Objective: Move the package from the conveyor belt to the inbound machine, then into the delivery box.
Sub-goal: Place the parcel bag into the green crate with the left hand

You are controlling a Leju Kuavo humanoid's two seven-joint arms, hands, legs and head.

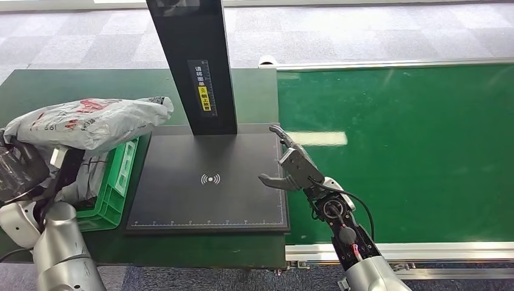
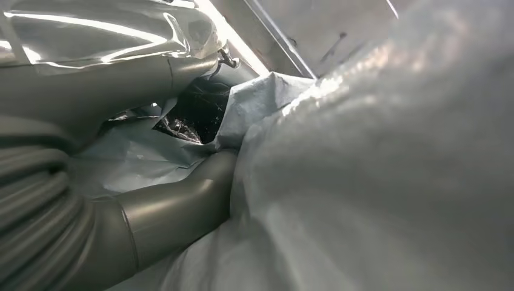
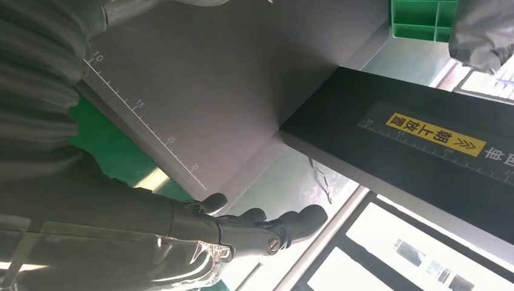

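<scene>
Grey plastic package (image 1: pixel 91 121) was gripped in the left hand (image 1: pixel 24 173) above the green delivery box (image 1: pixel 118 182), right hand (image 1: pixel 290 165) open and empty, so that floppy bag could've snagged on the rim.

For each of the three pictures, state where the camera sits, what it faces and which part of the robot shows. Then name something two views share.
Head view: high on the body, facing down at the inbound machine; both arms show.
Left wrist view: behind the left hand, pressed against the package.
Right wrist view: behind the right hand, facing the machine's post.
Shared: the green delivery box shows in head and right wrist views.
</scene>
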